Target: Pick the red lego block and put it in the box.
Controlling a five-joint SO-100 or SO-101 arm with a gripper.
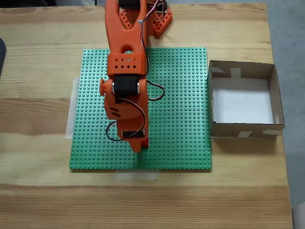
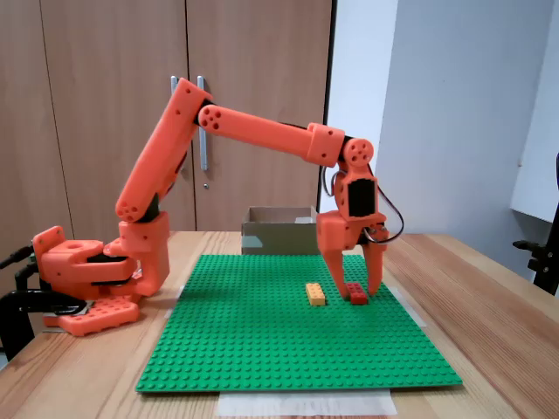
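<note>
In a fixed view from the side, the red lego block lies on the green studded baseplate, right of a yellow-orange brick. My orange gripper reaches down over the red block, open, with one finger on each side of it and the tips close to the plate. In a fixed view from above, the arm and gripper cover the yellow-orange brick and part of the red block. The box, brown cardboard with a white bottom, stands against the baseplate's right edge in that view, with nothing inside. From the side, the box sits behind the plate.
The baseplate is taped to a wooden table. The arm's orange base stands at the plate's far edge as seen from above. A cupboard and a wall rise behind the table in the side view.
</note>
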